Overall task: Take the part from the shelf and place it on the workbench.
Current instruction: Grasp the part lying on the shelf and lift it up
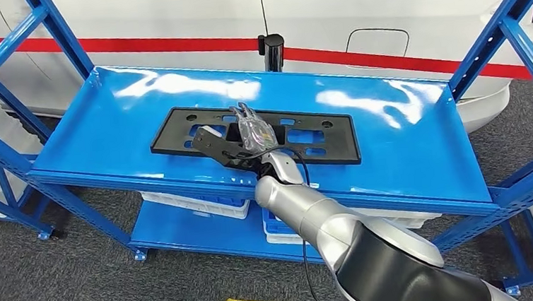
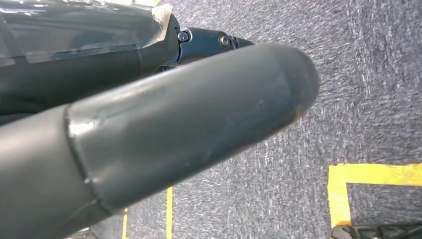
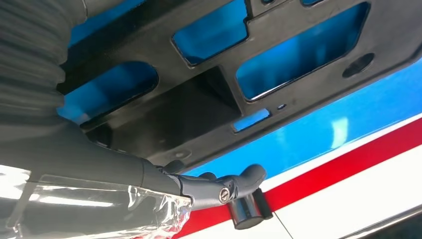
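Shelving in blue steel point(image 1: 390, 142) is filling your head view, w/ a red barrier belt and a white car body sitting right behind it. On the top shelf a flat black plastic part point(image 1: 320, 143), a long rectangular frame w/ several cutouts, is lying roughly centred, its long side running along the shelf. Blue shelf surface is showing through the cutouts.

Your right arm is reaching in from the lower right, and the right hand point(image 1: 254, 133) is sitting over the middle of the part. The hand is wrapped in clear plastic film. In the right wrist view the dark fingers point(image 3: 234, 184) are extending past the part's far edge, curling a little at the tips, w/ the part point(image 3: 199, 114) lying just under the palm. The hand is open over the part, not gripping it.

A short black post point(image 1: 271, 51) is standing behind the shelf's rear edge, against the car.

On the lower shelf, white bins point(image 1: 204, 204) are sitting beneath the top deck.

Your left hand point(image 2: 149, 134) is hanging over grey carpet point(image 2: 368, 89) w/ yellow floor tape point(image 2: 373, 174); its grey thumb is looming close to the lens, and you can't tell whether the fingers are spread or curled.
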Robot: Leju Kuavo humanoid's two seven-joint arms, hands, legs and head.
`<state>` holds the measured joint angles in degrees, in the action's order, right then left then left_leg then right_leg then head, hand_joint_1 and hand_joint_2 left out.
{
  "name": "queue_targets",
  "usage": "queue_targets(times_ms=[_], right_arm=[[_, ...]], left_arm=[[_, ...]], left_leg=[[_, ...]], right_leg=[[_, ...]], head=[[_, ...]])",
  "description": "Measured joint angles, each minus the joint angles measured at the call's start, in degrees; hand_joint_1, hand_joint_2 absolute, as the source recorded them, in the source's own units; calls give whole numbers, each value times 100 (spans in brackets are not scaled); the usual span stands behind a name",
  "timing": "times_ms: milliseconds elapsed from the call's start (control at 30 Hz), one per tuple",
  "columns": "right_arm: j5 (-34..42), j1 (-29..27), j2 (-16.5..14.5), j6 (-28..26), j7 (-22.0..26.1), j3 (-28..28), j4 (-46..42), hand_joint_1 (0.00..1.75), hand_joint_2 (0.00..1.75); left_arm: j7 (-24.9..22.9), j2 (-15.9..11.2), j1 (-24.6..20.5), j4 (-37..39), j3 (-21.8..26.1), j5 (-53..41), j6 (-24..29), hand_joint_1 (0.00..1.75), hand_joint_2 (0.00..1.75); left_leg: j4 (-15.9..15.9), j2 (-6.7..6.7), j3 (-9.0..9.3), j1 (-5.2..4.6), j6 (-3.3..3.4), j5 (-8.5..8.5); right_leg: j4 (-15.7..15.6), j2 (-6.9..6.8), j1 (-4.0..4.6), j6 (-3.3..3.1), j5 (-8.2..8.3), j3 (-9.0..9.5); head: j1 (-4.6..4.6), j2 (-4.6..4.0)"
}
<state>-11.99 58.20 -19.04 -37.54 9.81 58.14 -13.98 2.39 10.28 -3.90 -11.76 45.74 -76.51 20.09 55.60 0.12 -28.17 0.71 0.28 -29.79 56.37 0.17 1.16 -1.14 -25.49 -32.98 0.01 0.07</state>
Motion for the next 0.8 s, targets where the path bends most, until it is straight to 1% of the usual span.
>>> queue_targets(times_ms=[33, 133, 333, 667, 800], right_arm=[[-6, -6, 2, -5, 18, -22, 1, 0, 0], [-171, -4, 3, -90, 28, -74, 1, 0, 0], [-928, -3, 3, -208, -298, -167, 1, 0, 0], [-1056, -8, 2, -226, -327, -290, 0, 0, 0], [-1431, -20, -15, -226, -366, -372, -12, 0, 0]], left_arm=[[-11, -3, 3, 0, -10, -11, 4, 0, 0], [-78, -7, 8, 0, -72, -158, 66, 0, 0], [-286, -22, 28, 0, -325, -592, 191, 0, 0], [-372, -25, 66, 0, -522, -631, 205, 0, 0], [-474, -23, 75, 0, -551, -684, 222, 0, 0]], left_leg=[[-5, 1, 5, 2, 0, 2], [-37, 3, 43, 6, -5, 6], [-71, 7, 104, 6, -21, 19], [-99, 21, 129, 7, -31, 29], [-102, 29, 132, 7, -31, 29]], right_leg=[[0, 1, 1, -1, -1, 2], [-4, 3, 2, -2, -1, 24], [-5, 9, 1, -4, -1, 62], [-5, 22, 1, -5, 0, 71], [-4, 28, 1, -5, 0, 71]], head=[[0, 0], [0, 0], [-1, 0], [-1, 0], [-1, 0]])
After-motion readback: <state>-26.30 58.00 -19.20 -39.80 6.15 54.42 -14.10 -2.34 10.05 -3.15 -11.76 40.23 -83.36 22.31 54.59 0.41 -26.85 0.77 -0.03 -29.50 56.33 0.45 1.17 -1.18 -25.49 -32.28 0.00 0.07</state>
